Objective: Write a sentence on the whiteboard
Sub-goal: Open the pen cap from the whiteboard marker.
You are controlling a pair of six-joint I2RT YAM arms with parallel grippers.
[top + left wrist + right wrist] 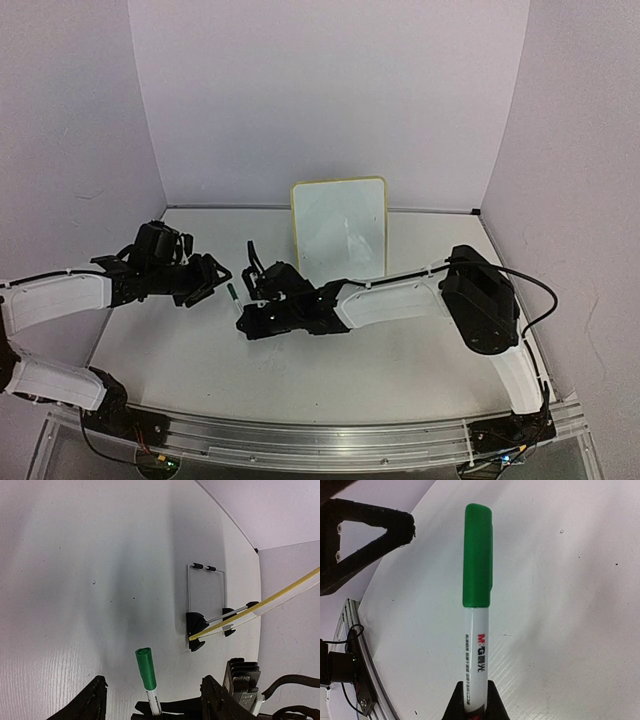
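The marker (232, 295) is between left hand (212, 278) and right hand (243, 311), whiteboard (340, 230) behind.

Lab booth: blank white walls (330, 90), aluminium rail (330, 435).

**Soft, even light; wide-angle bend at the wrists**

The top view is bright and diffuse, with a lilac cast on the walls. The white tabletop (380, 370) carries only faint, blurred shadows under the arms. The small white board with a pale-yellow frame (340, 220) shows a weak greyish reflection near its centre. In the left wrist view a broad soft shadow runs down the middle of the frame, and the tabletop's edge bows at upper right. In the right wrist view the green-capped white marker pen (477, 609) is sharp and its print legible, with a pale shadow to its right.
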